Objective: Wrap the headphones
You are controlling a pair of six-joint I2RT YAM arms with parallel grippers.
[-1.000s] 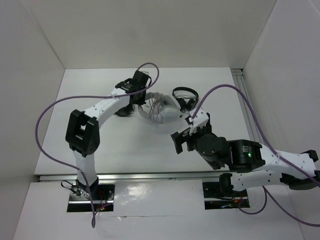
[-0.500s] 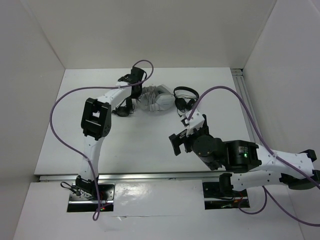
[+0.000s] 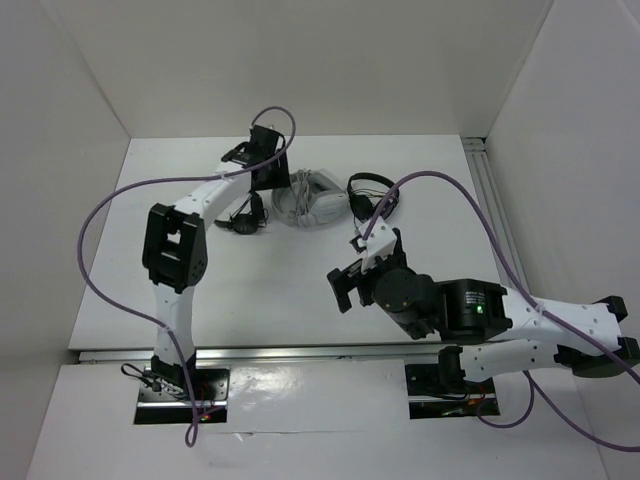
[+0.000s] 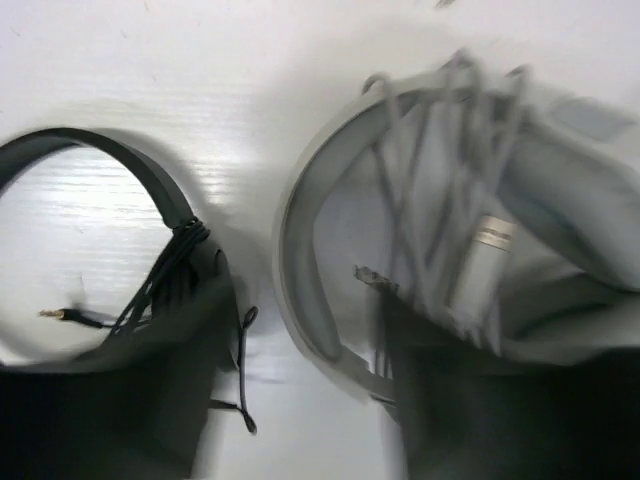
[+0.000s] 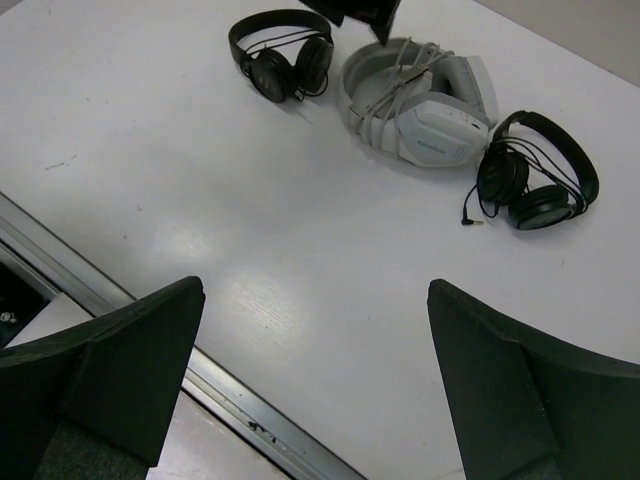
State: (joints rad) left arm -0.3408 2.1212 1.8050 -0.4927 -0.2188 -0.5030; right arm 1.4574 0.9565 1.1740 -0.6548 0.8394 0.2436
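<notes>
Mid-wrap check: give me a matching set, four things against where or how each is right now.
1. large white and light-grey over-ear headphones
2. small black on-ear headphones on the right arm's side
3. left gripper
4. right gripper

A. open, over bare table, away from all headphones
B. grey cable strung across its headband
C. open, close above the white headband
D. thin black cable, plug lying on the table

Pairs: 1-B, 2-D, 3-C, 4-A
</notes>
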